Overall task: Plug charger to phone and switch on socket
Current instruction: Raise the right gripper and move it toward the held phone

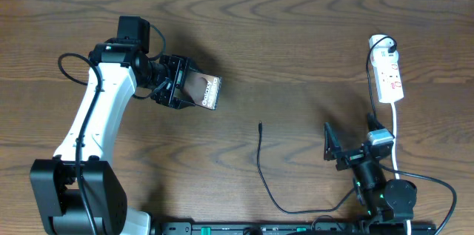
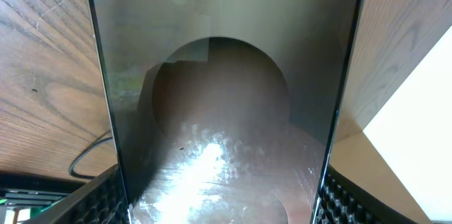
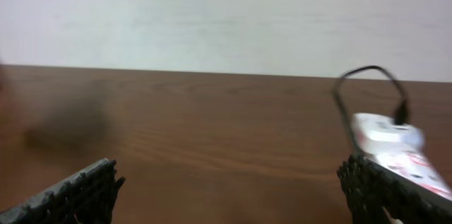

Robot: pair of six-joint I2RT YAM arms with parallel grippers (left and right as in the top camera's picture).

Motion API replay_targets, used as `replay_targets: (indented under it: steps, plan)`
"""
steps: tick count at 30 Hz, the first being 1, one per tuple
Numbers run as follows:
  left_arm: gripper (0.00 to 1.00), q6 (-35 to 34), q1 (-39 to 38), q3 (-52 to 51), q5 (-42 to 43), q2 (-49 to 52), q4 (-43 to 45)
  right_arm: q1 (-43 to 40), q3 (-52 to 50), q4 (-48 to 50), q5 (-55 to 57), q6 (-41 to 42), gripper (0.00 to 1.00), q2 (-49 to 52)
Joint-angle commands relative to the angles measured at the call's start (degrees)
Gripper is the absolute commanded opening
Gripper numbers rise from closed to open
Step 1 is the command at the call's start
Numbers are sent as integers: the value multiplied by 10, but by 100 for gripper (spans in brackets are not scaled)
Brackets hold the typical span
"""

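Bronze phone (image 1: 205,92) clamped in my left gripper (image 1: 180,90), presumably to present its port to the charger tip (image 1: 260,125) lying mid-worktop (image 1: 296,27); my right gripper (image 1: 335,150) stands wide open, empty, near the socket (image 1: 389,76).

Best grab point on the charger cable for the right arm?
Probably just behind the connector tip, coming straight down. The charger lies flat on the table and runs straight there, so the right gripper should close its fingers across it, leaving the tip free; further back it curves.
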Motion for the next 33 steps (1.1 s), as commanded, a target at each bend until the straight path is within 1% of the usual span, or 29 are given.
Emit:
replay_targets:
  steps: [1,4,6,10,14,17,20,22,24,26,28,33]
  plan:
    - [8,3,3,12,12,-20,-2,-6,50,-22,-43,15,99,12]
    - [7,3,3,12,12,-20,-2,-6,129,-75,-47,-3,99,64]
    - [7,3,3,12,12,-20,-2,-6,188,-110,-61,-21,99,117]
    - [8,3,3,12,12,-20,-2,-6,320,-173,-119,-32,99,273]
    - [8,3,3,12,12,-20,-2,-6,435,-223,-238,-32,99,440]
    - [7,3,3,12,12,-20,-2,-6,493,-222,-372,-21,99,555]
    - [7,3,3,12,12,-20,-2,-6,513,-184,-466,24,99,641]
    - [7,3,3,12,12,-20,-2,-6,513,-159,-506,87,99,691]
    - [7,3,3,12,12,-20,-2,-6,513,-145,-513,152,99,731]
    - [7,3,3,12,12,-20,-2,-5,513,-139,-513,196,99,767]
    - [7,4,3,12,12,-20,-2,-5,513,-128,-513,219,99,801]
    - [8,3,3,12,10,-20,-2,-5,513,-122,-513,221,99,858]
